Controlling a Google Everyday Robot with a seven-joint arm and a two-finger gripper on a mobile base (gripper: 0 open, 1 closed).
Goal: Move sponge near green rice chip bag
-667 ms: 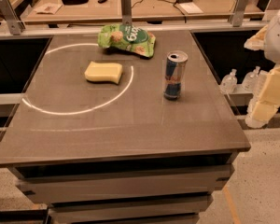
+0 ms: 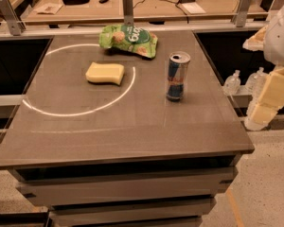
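Observation:
The pale yellow sponge [image 2: 104, 73] lies flat on the grey table [image 2: 132, 126], left of centre, inside a white circle of light. The green rice chip bag [image 2: 128, 39] lies at the table's far edge, just behind and to the right of the sponge, a small gap apart. My gripper [image 2: 270, 100] hangs off the table's right side, beyond the edge and well away from the sponge, holding nothing.
A blue-and-silver drink can [image 2: 177, 77] stands upright right of centre, between the sponge and my gripper. Clear plastic bottles [image 2: 233, 83] stand past the right edge. A cluttered workbench [image 2: 146, 4] with metal posts runs behind the table.

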